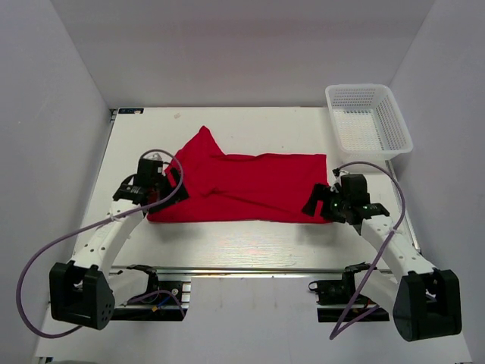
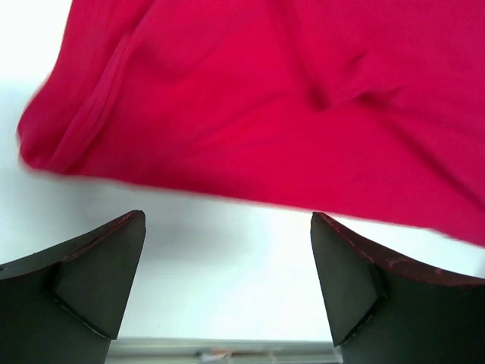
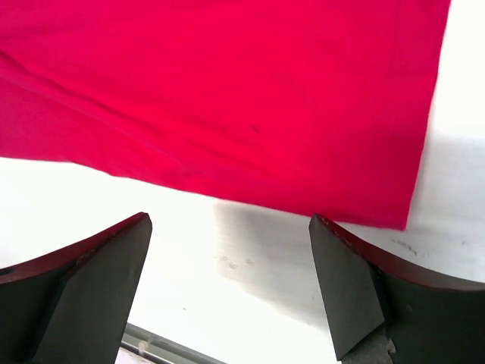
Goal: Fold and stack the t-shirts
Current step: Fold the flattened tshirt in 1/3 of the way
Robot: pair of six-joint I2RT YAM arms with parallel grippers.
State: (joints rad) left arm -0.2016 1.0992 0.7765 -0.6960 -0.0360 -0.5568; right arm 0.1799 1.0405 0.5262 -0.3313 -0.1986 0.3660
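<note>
Currently | t-shirt (image 1: 250,186): partly folded, flat on table (image 1: 227,239) | left gripper (image 2: 227,220): at its near-left edge, jaws spread, empty | right gripper (image 3: 227,220): at its near-right corner, jaws spread, empty | purpose: probably staged to pinch that near edge for the next fold.

Right pincer (image 3: 227,292) spread wide, empty, over white table (image 3: 250,280); red t-shirt (image 3: 227,98) corner just ahead.
</note>
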